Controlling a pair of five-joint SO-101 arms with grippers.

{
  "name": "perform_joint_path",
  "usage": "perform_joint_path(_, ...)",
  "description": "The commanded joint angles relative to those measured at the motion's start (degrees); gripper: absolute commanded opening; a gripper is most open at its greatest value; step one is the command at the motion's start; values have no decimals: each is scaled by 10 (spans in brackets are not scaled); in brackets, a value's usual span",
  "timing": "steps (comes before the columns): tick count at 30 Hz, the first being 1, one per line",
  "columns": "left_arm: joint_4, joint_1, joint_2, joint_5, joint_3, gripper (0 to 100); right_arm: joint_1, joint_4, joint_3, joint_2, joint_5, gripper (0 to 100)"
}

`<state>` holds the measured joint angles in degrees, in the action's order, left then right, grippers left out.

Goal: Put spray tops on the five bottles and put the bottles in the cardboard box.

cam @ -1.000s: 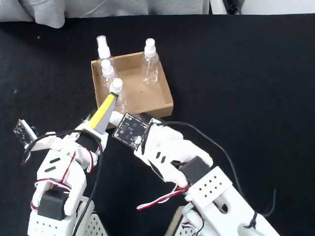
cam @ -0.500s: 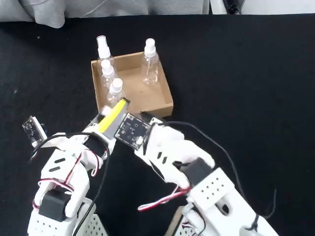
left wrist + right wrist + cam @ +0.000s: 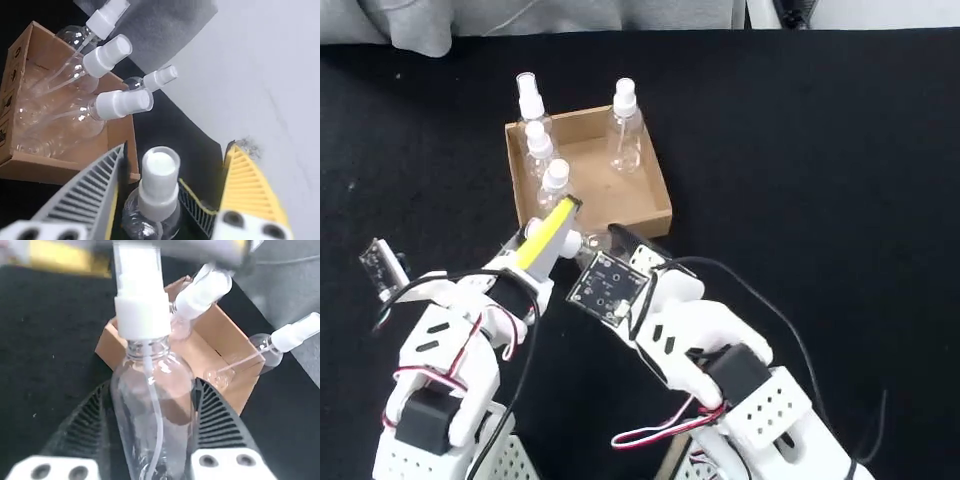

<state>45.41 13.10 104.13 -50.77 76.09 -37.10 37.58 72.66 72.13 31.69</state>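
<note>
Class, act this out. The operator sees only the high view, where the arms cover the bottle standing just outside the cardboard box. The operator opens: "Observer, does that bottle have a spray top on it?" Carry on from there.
Observer: Yes. In the right wrist view the bottle carries a white spray top.
Operator: Is anything holding it?
Observer: The right pincer is shut on the bottle's clear body, with one pad on each side.
Operator: And the left pincer?
Observer: The left wrist view shows the left pincer open astride the spray top, gripping nothing.
</note>
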Motion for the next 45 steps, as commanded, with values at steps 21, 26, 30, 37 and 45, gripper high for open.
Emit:
perform_joint_path(21, -9, -137, 5, -33, -41, 295, -3, -51, -2, 22, -86, 89)
perform_joint_path(26, -8, -135, 5, -32, -22, 295, -5, -52, -4, 22, -88, 91)
perform_joint_path(30, -8, -131, 5, -31, -16, 295, -6, -52, -6, 22, -89, 92)
perform_joint_path(37, -8, -131, 5, -31, -15, 295, -6, -91, -3, 23, -129, 91)
perform_joint_path(45, -13, -131, 5, -31, 0, 295, -7, -99, -7, 23, -144, 92)
